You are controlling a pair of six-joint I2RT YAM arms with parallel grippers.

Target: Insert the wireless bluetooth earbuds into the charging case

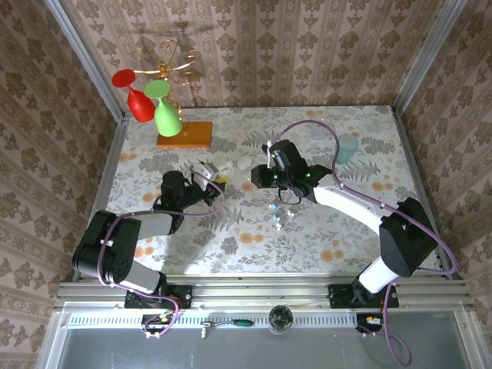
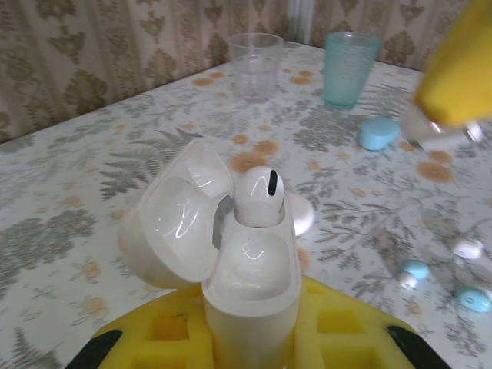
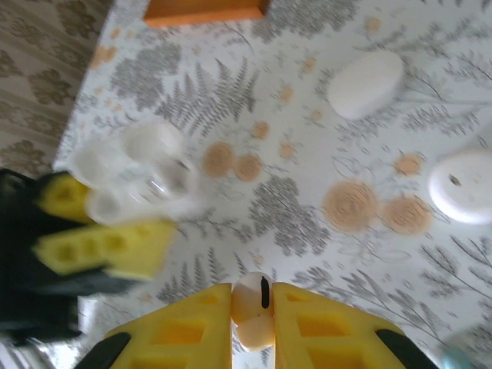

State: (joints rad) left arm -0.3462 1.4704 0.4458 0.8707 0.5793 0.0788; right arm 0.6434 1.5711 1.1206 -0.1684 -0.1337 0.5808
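My left gripper [image 2: 254, 342] is shut on the charging case [image 2: 254, 284], a white oval case held upright with its hinged lid [image 2: 173, 227] swung open to the left. One white earbud [image 2: 260, 196] with a black slot sits in the far socket; the near socket looks bare. My right gripper [image 3: 254, 327] is shut on the other earbud [image 3: 251, 300], pinched between its yellow fingers. In the right wrist view the open case [image 3: 138, 165] lies blurred at the left, well apart from that earbud. From above, the left gripper [image 1: 201, 175] and the right gripper [image 1: 269, 175] face each other mid-table.
A teal cup [image 2: 350, 68] and a clear cup [image 2: 256, 65] stand at the far side. A light-blue pebble [image 2: 378, 133] and small blue and white pieces [image 2: 415, 270] lie to the right. White pebble shapes [image 3: 366, 84] lie near an orange stand [image 1: 184, 134] bearing red and green glasses.
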